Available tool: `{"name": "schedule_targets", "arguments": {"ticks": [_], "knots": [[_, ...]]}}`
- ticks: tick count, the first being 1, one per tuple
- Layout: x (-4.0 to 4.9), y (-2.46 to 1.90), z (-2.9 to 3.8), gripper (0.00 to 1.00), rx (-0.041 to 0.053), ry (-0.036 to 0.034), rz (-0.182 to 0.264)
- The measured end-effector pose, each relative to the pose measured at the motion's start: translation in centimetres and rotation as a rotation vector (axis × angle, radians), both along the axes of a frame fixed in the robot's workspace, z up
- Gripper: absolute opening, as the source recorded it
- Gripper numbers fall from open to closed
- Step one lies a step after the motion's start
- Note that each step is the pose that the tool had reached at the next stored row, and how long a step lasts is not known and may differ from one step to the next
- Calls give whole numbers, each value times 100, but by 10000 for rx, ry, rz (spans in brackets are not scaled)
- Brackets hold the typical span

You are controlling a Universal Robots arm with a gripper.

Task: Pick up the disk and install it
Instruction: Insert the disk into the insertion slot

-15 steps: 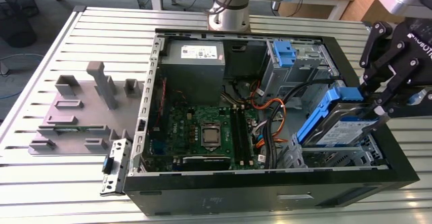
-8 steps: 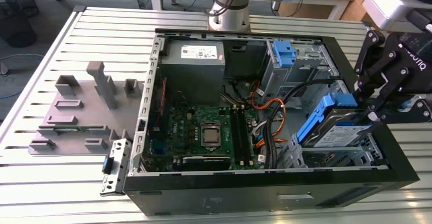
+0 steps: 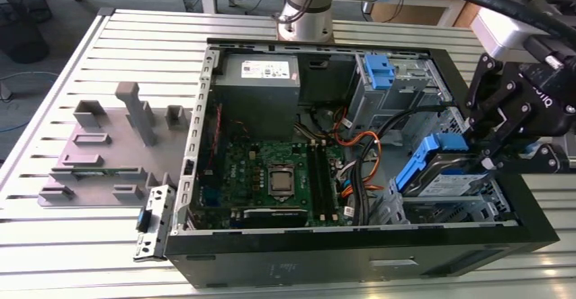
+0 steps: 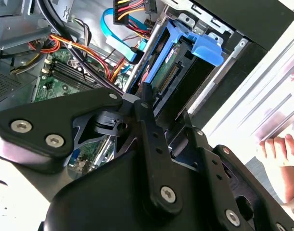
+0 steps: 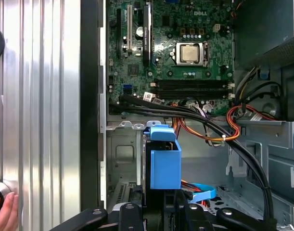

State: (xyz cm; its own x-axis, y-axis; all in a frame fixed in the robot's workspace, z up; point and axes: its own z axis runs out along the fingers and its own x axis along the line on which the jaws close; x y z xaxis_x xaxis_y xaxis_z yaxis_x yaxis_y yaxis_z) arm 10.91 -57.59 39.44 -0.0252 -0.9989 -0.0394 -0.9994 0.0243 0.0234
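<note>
My gripper (image 3: 483, 152) clamps the disk (image 3: 439, 181) by its blue-framed end. It sits tilted, partly down in the drive bay (image 3: 468, 210). Picking is done, installing is in hand, I judge. Seating it calls for the carrier square to the rails.

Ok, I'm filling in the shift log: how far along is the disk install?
Done: pickup. The gripper is closed on the disk, gripping its blue frame, at the exterior view's right of the open case. In hand: the disk hangs tilted at the mouth of the drive cage, apparently partly inside. Left: seating it; its labelled face shows above the cage, so it is not yet fully in.
</note>
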Motion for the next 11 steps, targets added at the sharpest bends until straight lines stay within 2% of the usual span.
{"name": "schedule_targets", "arguments": {"ticks": [8,11], "knots": [[0,0,-121,35,-1,0,1],[0,1,-143,35,-2,0,1]]}}
